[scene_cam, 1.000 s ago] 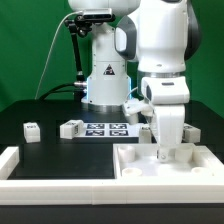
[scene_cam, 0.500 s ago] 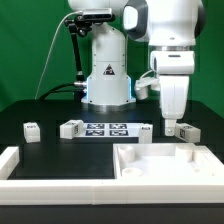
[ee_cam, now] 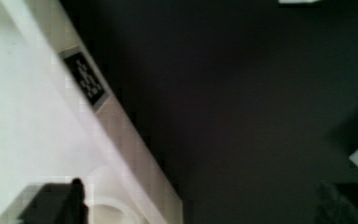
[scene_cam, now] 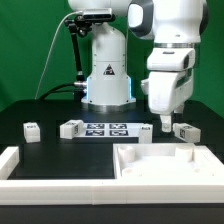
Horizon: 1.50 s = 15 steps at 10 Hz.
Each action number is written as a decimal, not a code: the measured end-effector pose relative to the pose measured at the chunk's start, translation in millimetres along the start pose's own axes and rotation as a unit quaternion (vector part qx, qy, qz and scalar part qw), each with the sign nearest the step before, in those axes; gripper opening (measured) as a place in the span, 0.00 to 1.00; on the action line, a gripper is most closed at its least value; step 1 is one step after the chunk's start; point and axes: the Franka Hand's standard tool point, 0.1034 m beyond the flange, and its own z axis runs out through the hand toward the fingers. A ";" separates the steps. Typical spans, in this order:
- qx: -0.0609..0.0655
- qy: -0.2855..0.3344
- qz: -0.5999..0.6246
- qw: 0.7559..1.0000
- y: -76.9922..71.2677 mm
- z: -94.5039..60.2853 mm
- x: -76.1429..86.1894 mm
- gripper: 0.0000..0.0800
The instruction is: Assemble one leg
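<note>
Several small white tagged legs lie on the black table in the exterior view: one (scene_cam: 31,131) at the left, one (scene_cam: 71,128) beside the marker board (scene_cam: 107,128), one (scene_cam: 143,131) and one (scene_cam: 187,131) on the right. My gripper (scene_cam: 163,123) hangs above the table between the two right-hand legs, behind the large white tray-like part (scene_cam: 165,165). In the wrist view the gripper (ee_cam: 197,205) is open and empty. Its dark fingers (ee_cam: 51,200) stand wide apart over the tray part's white wall (ee_cam: 51,110), which carries a tag.
A white L-shaped rail (scene_cam: 12,165) lies at the front left of the exterior view. The robot base (scene_cam: 105,75) stands behind the marker board. A green curtain closes the back.
The gripper rose out of the tray-like part, moved back over the table, then shifted slightly to the exterior view's right. No leg moved.
</note>
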 end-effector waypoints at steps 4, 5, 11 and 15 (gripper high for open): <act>0.016 -0.003 0.258 0.966 -49.7 12.8 -1.7 0.81; 0.017 -0.006 0.250 0.968 -58.9 14.4 0.4 0.81; 0.062 -0.171 0.250 0.951 -75.6 10.9 -8.3 0.81; 0.113 -0.377 0.227 0.891 -93.0 16.0 -14.0 0.81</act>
